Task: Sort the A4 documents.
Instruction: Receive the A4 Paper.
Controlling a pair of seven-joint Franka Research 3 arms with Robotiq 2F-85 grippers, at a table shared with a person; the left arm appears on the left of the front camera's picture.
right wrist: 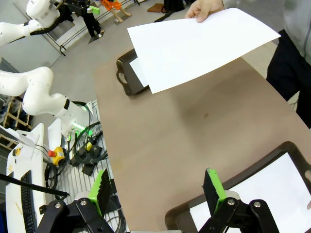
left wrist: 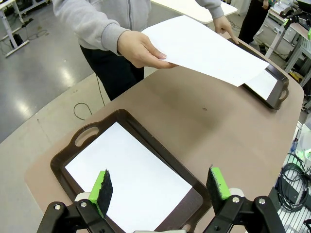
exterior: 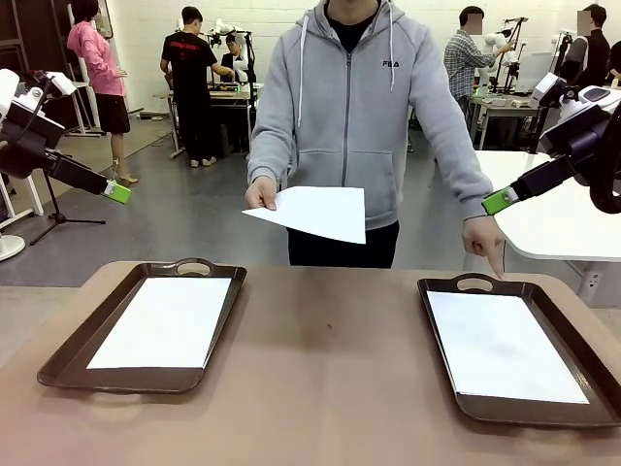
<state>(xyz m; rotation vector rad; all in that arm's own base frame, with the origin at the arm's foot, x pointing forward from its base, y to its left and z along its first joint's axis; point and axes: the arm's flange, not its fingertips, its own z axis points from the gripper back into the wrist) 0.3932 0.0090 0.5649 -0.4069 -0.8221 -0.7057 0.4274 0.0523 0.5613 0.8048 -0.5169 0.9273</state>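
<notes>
A person across the table holds one white A4 document in one hand above the far edge; the same sheet hangs in the air in both wrist views. The other hand points a finger at the right tray's handle. Another A4 document lies in the left brown tray, and one more in the right brown tray. My left gripper stands open, high above the left tray. My right gripper is open, raised beside the right tray.
The brown table has bare surface between the two trays. A white table stands behind at the right. Cables and equipment lie off the table's side. Other people stand in the background.
</notes>
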